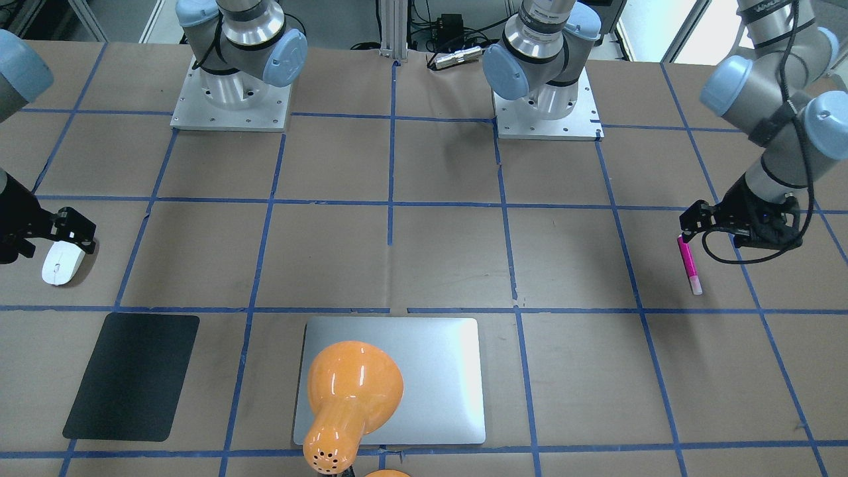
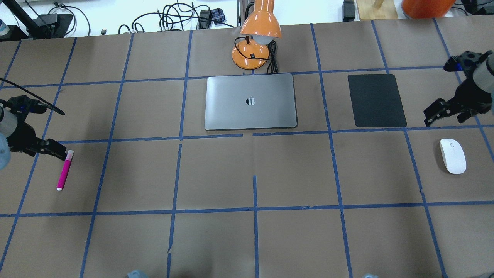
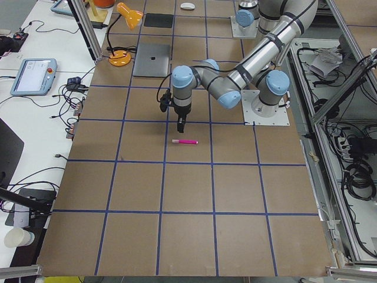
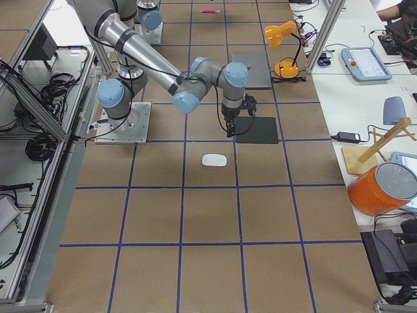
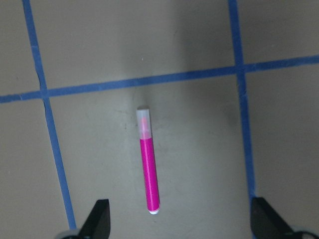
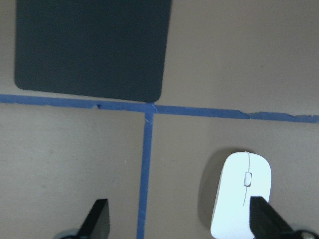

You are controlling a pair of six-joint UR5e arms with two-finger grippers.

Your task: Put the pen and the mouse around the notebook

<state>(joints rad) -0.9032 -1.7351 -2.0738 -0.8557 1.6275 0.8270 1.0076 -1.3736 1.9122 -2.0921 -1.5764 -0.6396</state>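
The magenta pen (image 2: 64,170) lies flat on the table's left side, its pale cap (image 5: 143,119) pointing away from my wrist. My left gripper (image 5: 180,213) hovers open above its other end, one finger on each side and apart from it. Far right, the white mouse (image 2: 453,155) rests on the brown surface. My right gripper (image 6: 180,213) is open above the table, with the mouse (image 6: 241,196) close to its right finger. The silver notebook (image 2: 251,101) lies closed at the far centre, well away from both grippers (image 2: 58,151) (image 2: 434,114).
A black mat (image 2: 376,100) lies between the notebook and the mouse. An orange lamp (image 2: 256,34) stands just behind the notebook, its head leaning over it in the front-facing view (image 1: 351,391). Blue tape lines grid the brown table.
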